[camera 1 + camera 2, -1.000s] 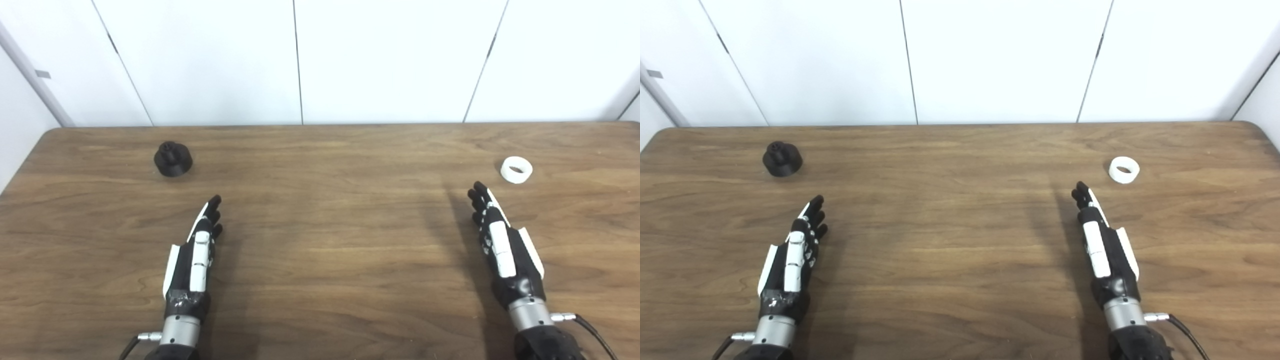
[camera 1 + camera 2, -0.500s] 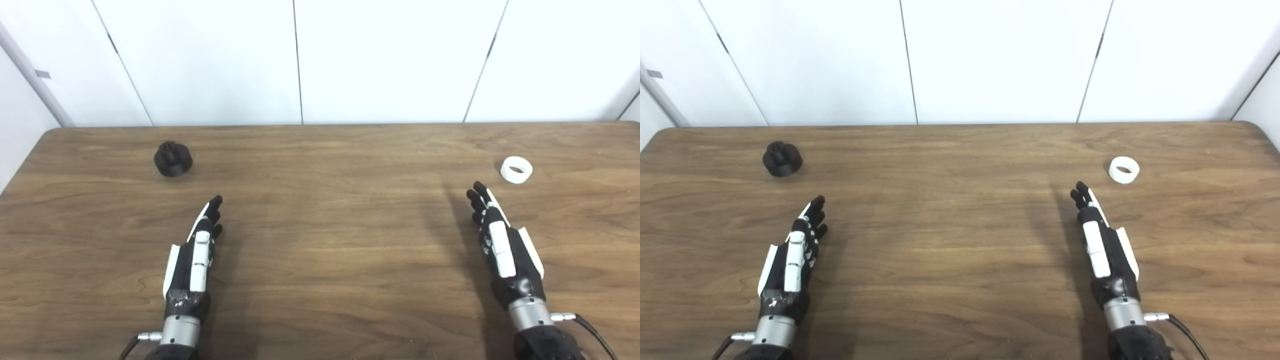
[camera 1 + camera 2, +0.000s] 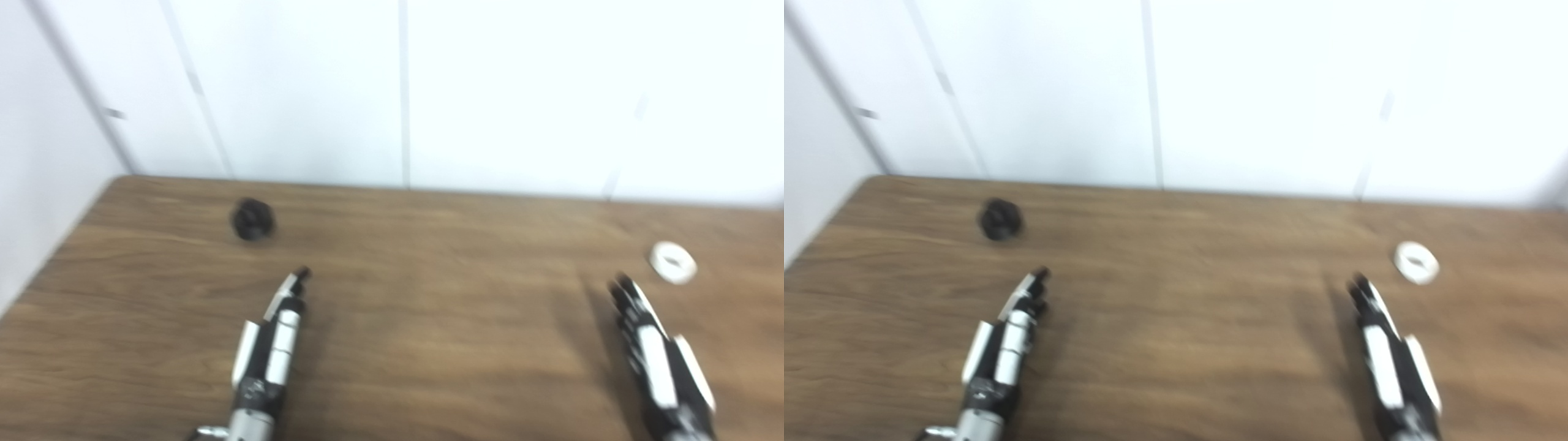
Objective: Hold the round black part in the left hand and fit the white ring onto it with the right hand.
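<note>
Both pictures are smeared with motion blur, so fine detail is hard to read. The round black part (image 3: 252,218) is sitting on the wooden worktop (image 3: 429,318) at the far left, not far from the back edge, and nothing is touching it. The white ring (image 3: 673,263) is lying flat on the worktop at the far right, also untouched. The left hand (image 3: 274,340) is reaching in from the near left, its fingers (image 3: 298,277) stretched out straight and lying close together, pointing toward the far side and holding nothing; the black part is lying beyond and slightly left of the fingertips, apart from them. The right hand (image 3: 658,364) is reaching in from the near right, its fingers (image 3: 623,293) likewise extended and holding nothing, though the blur is hiding whether they are pressed together or slightly apart. The ring is lying just beyond and to the right of those fingertips, near them but clear of them. The two hands are staying well apart from each other, with a wide bare stretch of worktop between them. Behind the worktop a white panelled wall (image 3: 1249,92) is standing.
</note>
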Robot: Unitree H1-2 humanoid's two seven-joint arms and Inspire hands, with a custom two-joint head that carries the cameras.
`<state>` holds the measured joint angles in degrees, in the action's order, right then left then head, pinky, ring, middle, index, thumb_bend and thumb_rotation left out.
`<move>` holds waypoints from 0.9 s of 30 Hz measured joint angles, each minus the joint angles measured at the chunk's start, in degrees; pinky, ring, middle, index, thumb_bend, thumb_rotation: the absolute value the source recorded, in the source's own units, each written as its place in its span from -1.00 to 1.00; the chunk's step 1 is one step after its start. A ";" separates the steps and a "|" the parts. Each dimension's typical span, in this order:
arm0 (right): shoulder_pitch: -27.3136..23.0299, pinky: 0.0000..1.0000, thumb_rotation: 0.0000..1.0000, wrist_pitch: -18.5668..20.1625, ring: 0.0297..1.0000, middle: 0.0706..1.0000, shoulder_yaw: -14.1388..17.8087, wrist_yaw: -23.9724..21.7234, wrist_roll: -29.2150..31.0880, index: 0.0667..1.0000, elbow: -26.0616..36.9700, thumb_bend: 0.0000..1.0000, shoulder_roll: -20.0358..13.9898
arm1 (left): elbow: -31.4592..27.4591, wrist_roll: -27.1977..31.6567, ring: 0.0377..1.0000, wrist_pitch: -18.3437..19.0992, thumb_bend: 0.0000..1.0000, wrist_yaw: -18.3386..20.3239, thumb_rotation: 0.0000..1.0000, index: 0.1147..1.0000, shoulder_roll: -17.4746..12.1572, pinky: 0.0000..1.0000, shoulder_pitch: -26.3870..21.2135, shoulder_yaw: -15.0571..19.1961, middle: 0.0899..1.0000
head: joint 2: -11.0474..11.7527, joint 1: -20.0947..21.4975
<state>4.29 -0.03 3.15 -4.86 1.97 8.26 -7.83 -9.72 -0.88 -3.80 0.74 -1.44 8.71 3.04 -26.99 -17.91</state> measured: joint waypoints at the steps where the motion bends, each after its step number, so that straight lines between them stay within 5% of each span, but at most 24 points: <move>1: -0.06 1.00 1.00 -0.65 1.00 0.93 0.04 -0.17 0.22 0.96 -0.75 0.18 -0.35 | 0.04 -0.08 1.00 0.01 0.01 -0.20 1.00 0.87 0.11 1.00 -0.04 -0.11 0.98 | 0.01 -0.02; 16: -1.75 1.00 1.00 -2.82 1.00 0.96 0.38 -1.32 2.09 1.00 -3.45 0.00 -2.30 | 1.65 -1.63 1.00 -1.89 -0.15 -1.02 0.94 0.90 0.94 1.00 -0.83 -1.17 0.98 | 3.96 -2.74; 24: -1.73 1.00 1.00 -2.47 0.92 0.88 0.39 0.16 -0.28 0.94 -3.20 0.00 -1.95 | 1.69 -4.10 1.00 -1.60 0.02 -1.31 0.86 0.89 0.97 1.00 -0.97 -1.48 0.98 | 3.00 -1.42; 27: -1.36 1.00 1.00 -2.21 0.99 0.94 0.31 -0.01 0.37 0.99 -2.63 -0.04 -1.83 | 1.23 -4.71 1.00 -1.12 0.06 -1.46 0.65 0.90 0.92 1.00 -0.87 -1.57 0.98 | 2.38 -0.98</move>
<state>2.93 -2.24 3.47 -4.87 2.34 5.63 -9.66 -8.49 -5.59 -4.92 -0.73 -0.52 7.83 1.47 -24.61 -18.90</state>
